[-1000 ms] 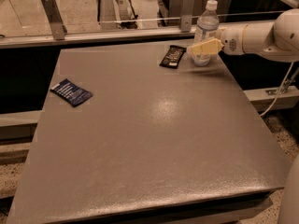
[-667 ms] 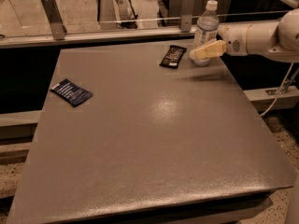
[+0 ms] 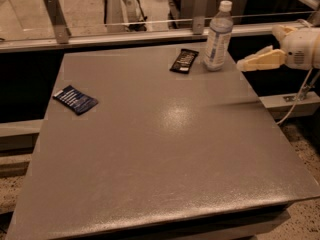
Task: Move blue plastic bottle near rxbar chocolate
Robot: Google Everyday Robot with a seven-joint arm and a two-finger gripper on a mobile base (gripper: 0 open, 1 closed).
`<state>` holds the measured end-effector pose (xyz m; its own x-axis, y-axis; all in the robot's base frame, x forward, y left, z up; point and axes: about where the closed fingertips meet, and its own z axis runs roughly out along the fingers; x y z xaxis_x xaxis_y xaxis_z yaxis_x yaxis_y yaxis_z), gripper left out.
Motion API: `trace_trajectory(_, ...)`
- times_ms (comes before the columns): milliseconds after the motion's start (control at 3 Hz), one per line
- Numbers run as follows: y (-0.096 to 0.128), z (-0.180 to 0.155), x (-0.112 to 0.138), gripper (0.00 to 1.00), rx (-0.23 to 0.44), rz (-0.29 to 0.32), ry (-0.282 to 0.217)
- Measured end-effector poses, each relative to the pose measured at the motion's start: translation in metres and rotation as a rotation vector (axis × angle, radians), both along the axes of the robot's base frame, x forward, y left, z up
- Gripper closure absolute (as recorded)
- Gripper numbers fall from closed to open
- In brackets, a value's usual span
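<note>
Claw cream, clear of bottle, grip unclear | flat black rxbar beside bottle

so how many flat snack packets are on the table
2: the rxbar chocolate just left of the blue plastic bottle, and a dark blue packet near the left edge. The gripper hangs right of the bottle. None look hidden.

End effector near upright bottle
</note>
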<state>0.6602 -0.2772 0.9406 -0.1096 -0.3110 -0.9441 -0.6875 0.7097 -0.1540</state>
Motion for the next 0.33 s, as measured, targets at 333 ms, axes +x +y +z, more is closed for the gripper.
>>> trace_trajectory(333,-0.0474,0.0258,-0.0671,0.00,-0.021,-0.033,-0.078)
